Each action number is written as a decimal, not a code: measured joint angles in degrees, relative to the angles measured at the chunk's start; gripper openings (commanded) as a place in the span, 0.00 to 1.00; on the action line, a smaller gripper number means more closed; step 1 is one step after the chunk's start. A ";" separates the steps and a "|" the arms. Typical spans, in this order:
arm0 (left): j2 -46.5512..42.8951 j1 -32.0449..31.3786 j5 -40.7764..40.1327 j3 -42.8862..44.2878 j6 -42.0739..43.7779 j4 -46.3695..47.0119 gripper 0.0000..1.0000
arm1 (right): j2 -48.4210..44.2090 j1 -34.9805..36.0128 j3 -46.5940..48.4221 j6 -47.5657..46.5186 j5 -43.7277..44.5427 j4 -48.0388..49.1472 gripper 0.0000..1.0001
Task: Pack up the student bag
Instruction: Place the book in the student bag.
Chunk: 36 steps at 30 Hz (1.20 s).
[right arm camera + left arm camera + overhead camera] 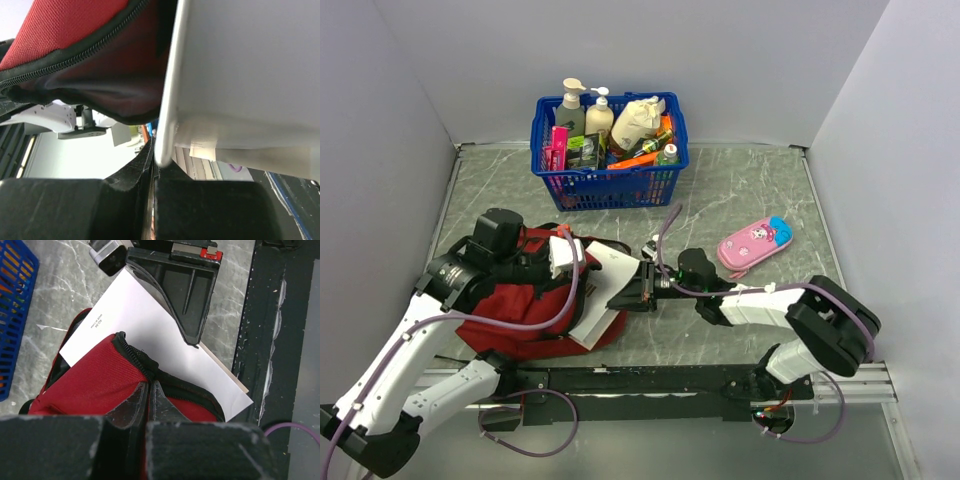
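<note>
The student bag (pixel 510 310), dark red with black zipper trim, lies at the front left of the table with its mouth facing right. My left gripper (pixel 148 390) is shut on the red fabric beside the zipper at the bag's rim (pixel 100 380). A white book (pixel 605 290) sticks partly out of the bag's mouth. My right gripper (pixel 625 293) is shut on the book's outer edge, one finger (pixel 192 315) lying on the white cover (pixel 150 330). In the right wrist view the book (pixel 240 65) stands right beside the bag's dark opening (pixel 100 95).
A blue plastic basket (pixel 610 185) of bottles and small items stands at the back centre. A pink pencil case (pixel 754 242) lies on the marble table to the right. A black rail (pixel 650 378) runs along the near edge, and grey walls close in three sides.
</note>
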 measured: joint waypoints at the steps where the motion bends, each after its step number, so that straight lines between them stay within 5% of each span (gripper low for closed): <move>1: 0.20 0.00 0.11 0.00 -0.15 0.07 0.01 | 0.55 0.20 -0.20 0.55 -0.15 1.22 0.00; 17: 0.72 0.02 0.85 0.00 -1.22 -0.15 0.01 | 19.63 4.04 2.84 13.44 -4.48 23.67 0.00; 36: 0.26 0.04 1.75 0.00 -1.64 0.74 0.01 | 27.45 3.30 22.62 -1.57 -5.97 5.84 0.00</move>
